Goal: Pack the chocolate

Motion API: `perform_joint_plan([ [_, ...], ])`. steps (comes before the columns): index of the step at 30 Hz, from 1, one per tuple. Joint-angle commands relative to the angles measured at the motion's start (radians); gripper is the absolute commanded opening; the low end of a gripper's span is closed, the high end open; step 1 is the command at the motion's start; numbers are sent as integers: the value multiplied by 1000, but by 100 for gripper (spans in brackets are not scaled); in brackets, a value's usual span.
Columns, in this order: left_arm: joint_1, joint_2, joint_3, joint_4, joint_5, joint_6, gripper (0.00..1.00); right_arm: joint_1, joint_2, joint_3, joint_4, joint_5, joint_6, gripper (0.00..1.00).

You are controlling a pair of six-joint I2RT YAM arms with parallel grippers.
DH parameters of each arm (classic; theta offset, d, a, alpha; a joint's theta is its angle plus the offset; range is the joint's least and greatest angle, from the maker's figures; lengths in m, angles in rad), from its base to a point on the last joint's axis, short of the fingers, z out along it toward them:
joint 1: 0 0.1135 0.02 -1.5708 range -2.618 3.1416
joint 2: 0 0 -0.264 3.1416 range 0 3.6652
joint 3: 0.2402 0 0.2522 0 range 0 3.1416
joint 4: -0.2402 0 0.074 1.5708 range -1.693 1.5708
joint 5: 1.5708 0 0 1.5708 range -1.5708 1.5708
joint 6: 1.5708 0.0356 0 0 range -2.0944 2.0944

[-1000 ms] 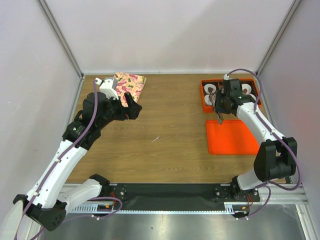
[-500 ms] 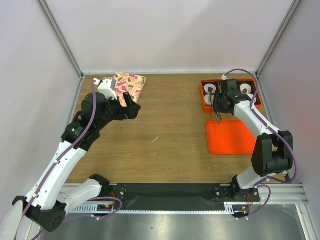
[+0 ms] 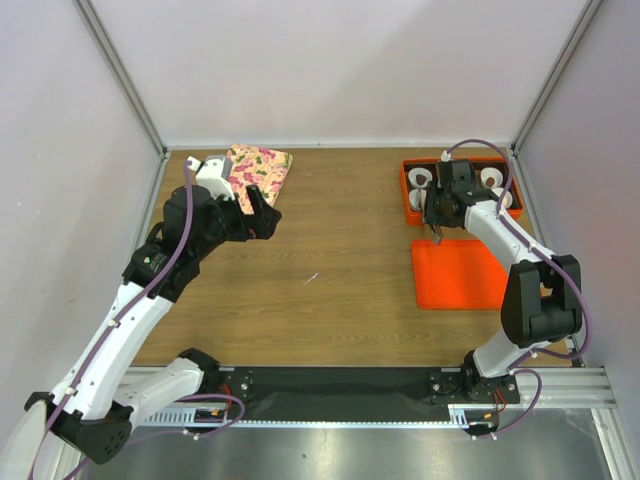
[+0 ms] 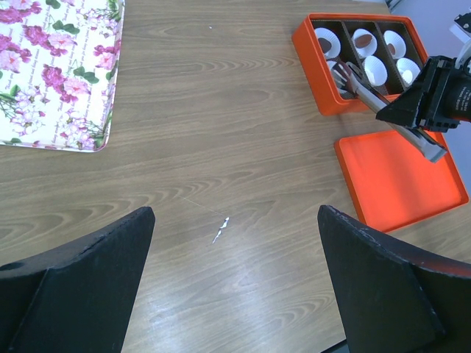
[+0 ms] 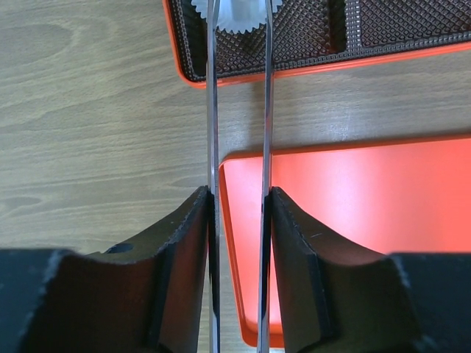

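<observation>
while the right gripper pinches a pair of metal tweezers between its fingers, the blade tips reach toward 12 o'clock over a white paper cup in the orange box — whether a piece sits between the tips is hidden. the chocolate shows as small brown lumps in the cups of the box's far row. the box lies at 1 o'clock on the table, with its flat lid just at its 6 o'clock. the left gripper hangs wide open and empty near the floral tray at 11 o'clock. to do this step well, i judge the tips should be centred over the cup and lowered gently — the fluted paper looks light and would likely shift or crumple if nudged sideways.
</observation>
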Motion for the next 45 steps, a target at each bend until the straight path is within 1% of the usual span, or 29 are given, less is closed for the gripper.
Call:
perform_joint_plan([
  [1, 7, -19, 11, 14, -16, 9, 100, 4, -5, 7, 42, 17, -11, 42],
  [17, 7, -28, 27, -4, -30, 11, 100, 16, -2, 68, 15, 73, -35, 47],
  [22, 7, -29, 47, -10, -32, 12, 100, 34, -30, 140, -30, 94, -44, 46],
  [25, 7, -29, 56, -10, -35, 14, 100, 68, -59, 169, -56, 94, -35, 45],
  [29, 7, -28, 66, -15, -50, 14, 100, 171, -94, 167, -41, 94, 9, 45],
  [30, 7, -28, 69, -13, -53, 12, 100, 230, -88, 160, -28, 102, 37, 45],
  [31, 7, -29, 72, -16, -53, 11, 100, 258, -80, 157, -14, 111, 49, 44],
  [32, 7, -32, 73, -18, -53, 11, 100, 287, -51, 153, 7, 131, 63, 44],
  [33, 7, -35, 75, -19, -52, 11, 100, 354, -34, 153, 18, 142, 72, 44],
  [35, 7, -45, 78, -24, -53, 11, 100, 412, 8, 153, 65, 198, 97, 44],
  [37, 7, -51, 76, -35, -58, 12, 100, 462, 80, 157, 88, 223, 132, 44],
  [40, 7, -63, 75, -47, -70, 9, 100, 496, 163, 147, 162, 257, 178, 43],
  [45, 7, -72, 69, -61, -78, 6, 100, 551, 268, 119, 231, 341, 201, 44],
])
